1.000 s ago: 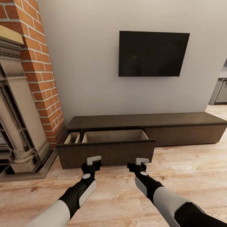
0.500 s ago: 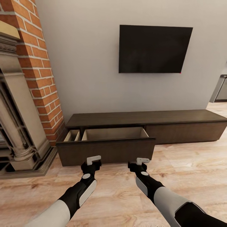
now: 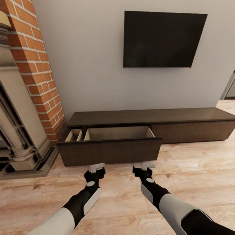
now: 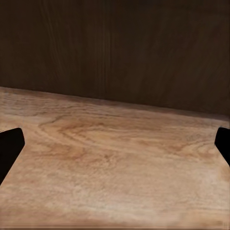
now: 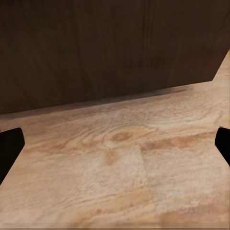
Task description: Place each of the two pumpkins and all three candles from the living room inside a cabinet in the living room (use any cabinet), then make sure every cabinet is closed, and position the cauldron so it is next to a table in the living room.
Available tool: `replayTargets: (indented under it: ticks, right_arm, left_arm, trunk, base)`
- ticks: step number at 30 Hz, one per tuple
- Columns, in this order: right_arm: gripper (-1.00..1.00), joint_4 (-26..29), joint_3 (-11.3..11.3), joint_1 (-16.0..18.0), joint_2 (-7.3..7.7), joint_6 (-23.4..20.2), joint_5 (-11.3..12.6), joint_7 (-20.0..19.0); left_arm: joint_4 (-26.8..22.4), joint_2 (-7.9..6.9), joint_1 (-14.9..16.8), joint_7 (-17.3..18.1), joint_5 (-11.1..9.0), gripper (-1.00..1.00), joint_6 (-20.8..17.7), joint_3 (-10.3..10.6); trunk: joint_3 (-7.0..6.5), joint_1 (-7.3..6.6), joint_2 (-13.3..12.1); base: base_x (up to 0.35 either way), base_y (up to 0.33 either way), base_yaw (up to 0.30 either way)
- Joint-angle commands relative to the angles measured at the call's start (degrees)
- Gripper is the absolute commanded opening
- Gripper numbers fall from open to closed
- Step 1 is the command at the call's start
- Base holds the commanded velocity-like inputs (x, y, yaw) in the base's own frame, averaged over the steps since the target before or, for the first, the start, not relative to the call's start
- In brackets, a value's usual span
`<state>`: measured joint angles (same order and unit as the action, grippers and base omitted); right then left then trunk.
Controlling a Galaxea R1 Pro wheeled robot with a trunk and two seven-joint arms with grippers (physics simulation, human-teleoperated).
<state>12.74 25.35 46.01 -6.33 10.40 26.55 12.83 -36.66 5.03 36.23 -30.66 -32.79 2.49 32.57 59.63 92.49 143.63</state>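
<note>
- Left gripper (image 3: 97, 167) hangs low over the floor (image 3: 195, 169), just short of the drawer front (image 3: 109, 151); in its wrist view the two fingertips (image 4: 9, 146) sit at opposite edges, spread wide, with nothing between them.
- Right gripper (image 3: 147, 165) is level with it, also near the drawer front and towards that front's right end; its fingertips (image 5: 9, 143) are likewise wide apart and hold nothing.
- Both wrist views look at dark wood of the drawer front (image 4: 115, 48) above pale floor planks.
- Cabinet (image 3: 182, 116) stands against the grey wall, under the TV (image 3: 163, 39). Its left drawer is pulled out, showing a pale wood interior (image 3: 117, 133) split by a divider, a narrow compartment on the left and a wide one on the right. What can be seen of both compartments holds nothing.
- Right part of the cabinet has its front flush.
- Brick fireplace (image 3: 29, 81) with a stone surround stands just left of the cabinet.
</note>
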Motion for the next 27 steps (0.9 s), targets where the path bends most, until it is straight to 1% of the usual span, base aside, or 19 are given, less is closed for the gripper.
replayTargets:
  ticks: [1,6,10,14,19,24,27]
  right_arm:
    - [1.0,-0.05,0.49,0.05,0.01,0.23,0.52,0.27]
    - [1.0,-0.05,0.49,0.05,0.01,0.23,0.52,0.27]
    - [1.0,-0.07,0.49,0.05,0.01,0.23,0.52,0.27]
    - [1.0,-0.07,0.49,0.05,0.04,0.23,0.52,0.27]
    - [1.0,-0.08,0.49,0.05,0.09,0.23,0.52,0.27]
    - [1.0,-0.08,0.49,0.05,0.02,0.23,0.52,0.27]
    - [1.0,-0.08,0.49,0.05,0.07,0.23,0.52,0.27]
  left_arm:
    - [-0.01,-0.04,0.07,-0.42,-0.59,1.0,0.28,0.36]
    - [0.09,-0.04,0.07,-0.59,-0.8,1.0,0.29,0.13]
    - [0.17,-0.03,0.07,-1.24,-0.82,1.0,0.29,-1.01]
    - [0.19,-0.02,0.07,-1.35,-0.53,1.0,0.39,-1.28]
    - [0.19,-0.02,0.07,-1.33,-0.44,1.0,2.9,-1.09]
    - [0.23,-0.02,0.07,-1.35,-0.74,1.0,3.17,-1.32]
    - [0.22,-0.02,0.07,-1.34,-0.71,1.0,3.38,-1.26]
  trunk:
    - [0.28,0.01,0.04]
    - [1.39,0.14,0.11]
    - [2.27,0.24,0.16]
    - [2.27,0.24,0.16]
    - [2.27,0.24,0.16]
    - [2.27,0.24,0.16]
    - [2.27,0.24,0.16]
  base:
    - [0.0,0.0,0.0]
    - [0.0,0.0,0.0]
    - [0.0,0.0,0.0]
    - [0.0,0.0,0.0]
    - [0.002,0.0,0.0]
    - [0.21,0.0,0.0]
    - [0.092,0.0,0.0]
